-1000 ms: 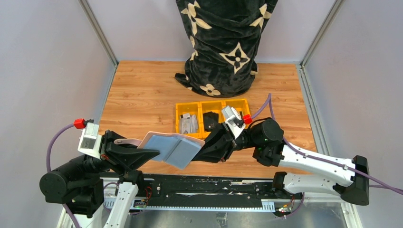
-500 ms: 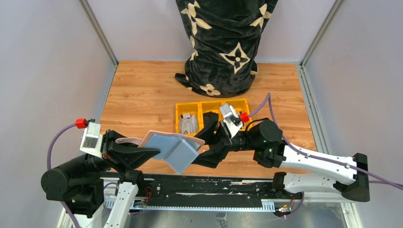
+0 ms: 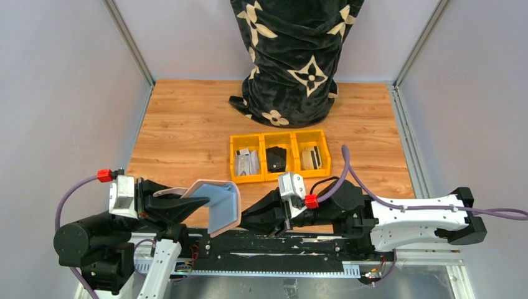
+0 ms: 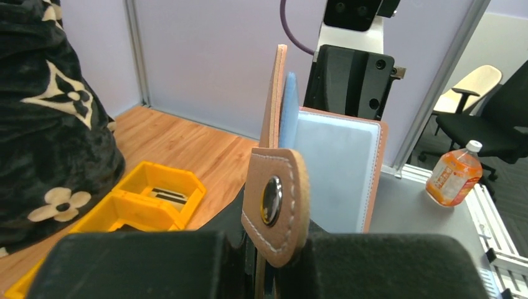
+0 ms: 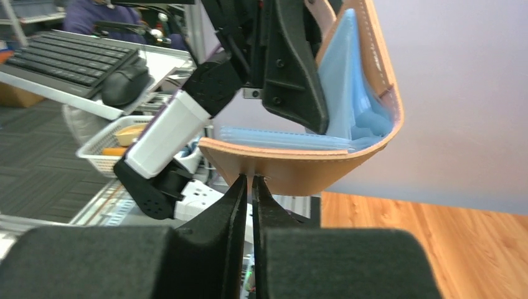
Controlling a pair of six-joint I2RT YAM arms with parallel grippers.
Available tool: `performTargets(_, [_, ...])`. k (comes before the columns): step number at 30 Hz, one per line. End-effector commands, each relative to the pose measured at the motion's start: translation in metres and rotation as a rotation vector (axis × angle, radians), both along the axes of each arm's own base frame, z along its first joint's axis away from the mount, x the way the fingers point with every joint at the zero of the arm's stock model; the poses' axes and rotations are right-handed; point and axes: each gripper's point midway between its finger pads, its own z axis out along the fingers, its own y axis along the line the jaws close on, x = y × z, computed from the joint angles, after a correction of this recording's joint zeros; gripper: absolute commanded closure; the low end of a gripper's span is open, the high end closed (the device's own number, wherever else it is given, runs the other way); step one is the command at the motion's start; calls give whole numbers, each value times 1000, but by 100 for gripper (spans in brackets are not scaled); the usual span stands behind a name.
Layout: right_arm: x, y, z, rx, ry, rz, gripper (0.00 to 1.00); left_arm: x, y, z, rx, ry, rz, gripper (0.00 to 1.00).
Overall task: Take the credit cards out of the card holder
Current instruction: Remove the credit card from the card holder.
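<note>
the right gripper [image 5: 251,182] has its jaws drawn to a thin slit, tips right against the lower brown edge of the card holder [image 5: 299,165]. no card shows between them, and whether anything thin is pinched cannot be told. it is held high on the near side of the yellow tray [image 3: 249,179], pointing left at the holder.

the left gripper [image 3: 194,200] is clamped on one cover of the card holder, close to its tab [image 4: 274,199] with the metal snap. it holds the holder up off the table, nearer than the tray and to its left. the holder is spread open like a book, with its pale blue sleeves [image 5: 348,75] turned toward the left gripper. this is probably so the pockets can be reached while the left arm steadies the holder. whether any cards are in the sleeves cannot be told.

in the tray, silvery credit cards [image 3: 247,161] lie in the left compartment and more stand in the right compartment, with a small black item [image 3: 276,159] in the middle one. the tray seems to be where freed cards go, so part of the job looks done.

beyond the tray, at the far edge of the wooden table [image 3: 180,124], stands a black cloth with cream flowers [image 3: 292,56].
</note>
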Motion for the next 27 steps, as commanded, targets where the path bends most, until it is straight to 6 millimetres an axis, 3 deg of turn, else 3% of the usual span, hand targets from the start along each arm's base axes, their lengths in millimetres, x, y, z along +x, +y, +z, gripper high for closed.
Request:
performTargets(1, [31, 3, 9, -1, -34, -228, 89, -7, 2, 2, 17, -70, 21, 100])
performTargets(5, [29, 5, 7, -6, -58, -242, 64, -9, 2, 1, 24, -95, 24, 100])
performTargets(10, [21, 11, 2, -24, -133, -245, 58, -16, 4, 2, 50, -215, 44, 100])
performTargets(15, [26, -2, 9, -7, -94, -270, 45, -17, 11, -8, 151, -441, 132, 100])
performTargets(22, [17, -6, 6, 16, -95, -218, 37, -19, 22, 4, 187, -749, 272, 100])
performTargets(24, [23, -13, 9, 12, -98, -250, 36, -19, 22, 7, 197, -808, 285, 100])
performTargets(27, [39, -41, 24, 35, -65, -322, 35, -21, 20, 5, 231, -850, 260, 100])
